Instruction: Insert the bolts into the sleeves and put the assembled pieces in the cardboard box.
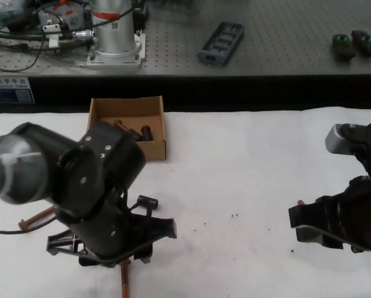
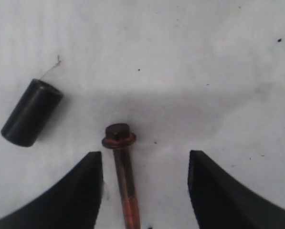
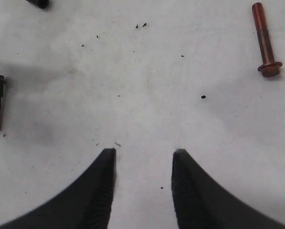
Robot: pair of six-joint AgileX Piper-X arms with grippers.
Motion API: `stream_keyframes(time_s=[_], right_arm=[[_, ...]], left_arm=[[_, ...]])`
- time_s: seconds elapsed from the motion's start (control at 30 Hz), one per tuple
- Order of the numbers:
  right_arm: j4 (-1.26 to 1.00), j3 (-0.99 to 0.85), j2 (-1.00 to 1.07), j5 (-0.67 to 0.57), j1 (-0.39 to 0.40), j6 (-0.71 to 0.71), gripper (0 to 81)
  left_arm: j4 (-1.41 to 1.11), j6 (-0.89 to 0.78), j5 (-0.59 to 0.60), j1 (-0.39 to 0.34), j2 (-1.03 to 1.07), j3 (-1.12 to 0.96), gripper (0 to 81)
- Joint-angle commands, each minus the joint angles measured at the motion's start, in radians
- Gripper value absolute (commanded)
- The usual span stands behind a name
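Left gripper (image 2: 144, 160): fingers apart, lowered over the white cloth-covered counter (image 1: 235, 174), straddling the shank of a copper-coloured flanged hex bolt (image 2: 124, 181). Nothing is clamped.
Bolt position: lying flat, head pointing away from the wrist. The shank is just beside one finger and well clear of the other. Judged reason: closing across the shank would leave the bolt free to enter a sleeve.
Black cylindrical sleeve (image 2: 31, 112): lying on its side near the bolt head, apart from it. It looks like the likely mate for this bolt.
Right gripper (image 3: 143, 155): fingers apart, holding nothing, low over bare cloth. A second copper-coloured bolt (image 3: 265, 40) lies off to one side.
Brown cardboard box (image 1: 98, 118): at the far edge of the cloth, holding dark assembled pieces (image 1: 132, 130).
Step judged: grasping a bolt. Insertion not yet done.
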Motion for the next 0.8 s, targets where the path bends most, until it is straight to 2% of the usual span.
stream_keyframes(time_s=[0.0, 0.23, 0.5, 0.7, 0.77], right_arm=[[-0.010, 0.000, -0.008, -0.006, 0.000, 0.002, 29.5], [-0.010, 0.000, -0.008, -0.001, 0.000, 0.002, 29.5], [-0.047, 0.000, -0.008, 0.000, 0.000, 0.005, 29.5], [-0.048, 0.000, -0.008, 0.000, 0.000, 0.005, 29.5], [-0.048, 0.000, -0.008, 0.000, 0.000, 0.005, 29.5]], left_arm=[[0.039, 0.010, -0.020, -0.004, 0.018, -0.014, 40.2], [0.075, 0.008, -0.055, -0.004, 0.030, -0.014, 40.2], [0.042, -0.096, -0.040, -0.004, 0.030, -0.014, 40.2], [0.042, -0.109, -0.040, -0.004, 0.030, -0.014, 32.9], [0.042, -0.116, -0.023, -0.004, 0.038, -0.014, 32.8]])
